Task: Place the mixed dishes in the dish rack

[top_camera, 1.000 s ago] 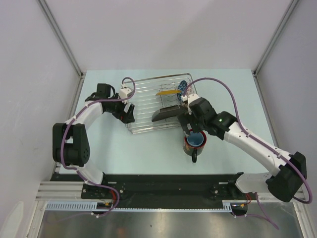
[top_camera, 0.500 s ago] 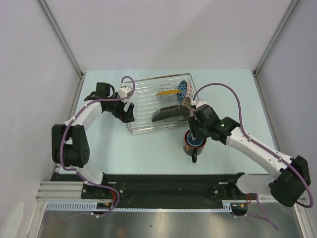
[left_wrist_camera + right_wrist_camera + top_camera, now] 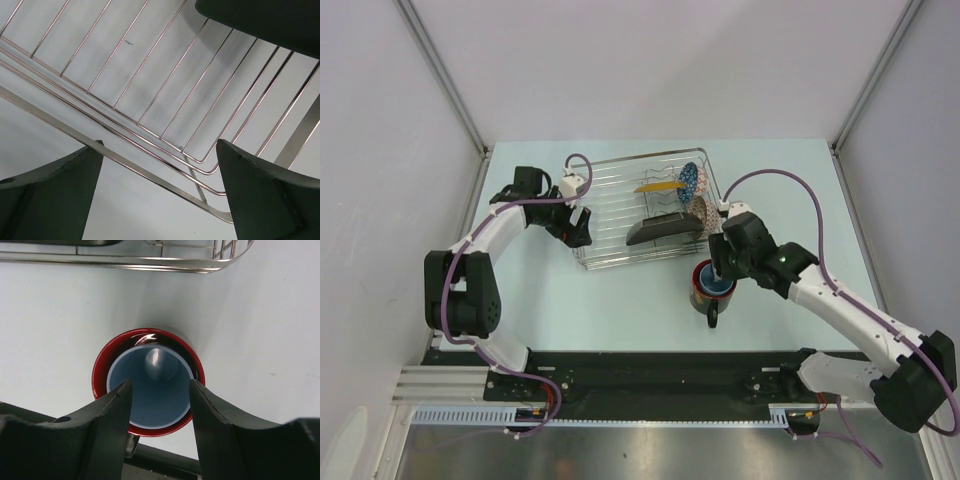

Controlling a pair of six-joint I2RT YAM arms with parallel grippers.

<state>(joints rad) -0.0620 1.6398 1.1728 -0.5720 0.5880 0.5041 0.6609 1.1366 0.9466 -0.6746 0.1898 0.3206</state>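
Note:
The silver wire dish rack holds the square black plate, the yellow plate, the blue bowl and the brown-speckled bowl. The red-rimmed mug stands upright on the table just in front of the rack's right corner, handle toward the arms. My right gripper hovers open above it. In the right wrist view the blue cup inside the mug lies between the open fingers. My left gripper is open at the rack's left end, and the rack's rim bar runs between its fingers.
The rack's near rim runs along the top of the right wrist view. The black plate's edge shows at the top right of the left wrist view. The arms' black base rail borders the near table edge. Walls enclose the table on three sides.
My right gripper has drawn back from the rack's right end and now sits over the mug. The brown-speckled bowl now shows in the rack. The left arm has not moved.

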